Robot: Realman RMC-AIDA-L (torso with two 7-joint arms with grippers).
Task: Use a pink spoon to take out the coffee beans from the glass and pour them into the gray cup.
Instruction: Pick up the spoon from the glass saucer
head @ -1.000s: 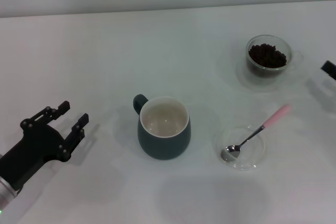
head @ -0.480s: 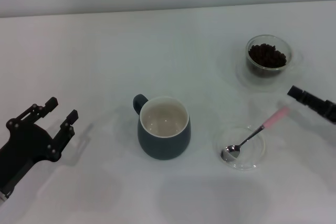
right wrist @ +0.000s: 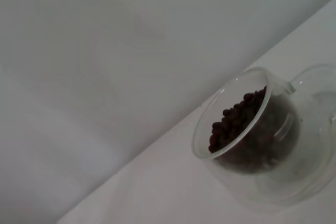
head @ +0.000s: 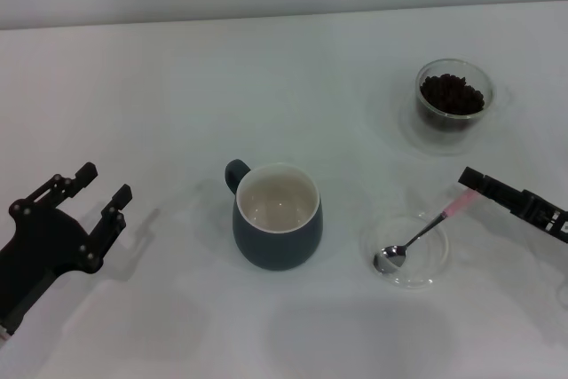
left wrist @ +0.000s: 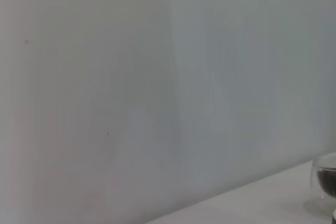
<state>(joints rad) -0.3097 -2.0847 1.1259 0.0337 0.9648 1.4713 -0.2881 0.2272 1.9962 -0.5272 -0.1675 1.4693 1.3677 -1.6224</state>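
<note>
Your white table [head: 177,77] fills the head view, broad bare room across its upper left. At lower left, the left gripper [head: 87,194] rests released, fingers spread. Centre: the gray cup [head: 276,216], cream inside, holding nothing. Upper right: the glass [head: 453,95] with coffee beans [head: 452,93]. Lower right, the pink spoon [head: 424,232] lies bowl-down in a clear dish [head: 426,271]; the right gripper [head: 479,184] sits at its handle tip, grip impossible to tell.

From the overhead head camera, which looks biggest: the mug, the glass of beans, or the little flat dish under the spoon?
1. The gray cup, clearly largest.
2. The flat dish and the glass look alike in width, and the glass sits farther away, so I won't rank them.
</note>
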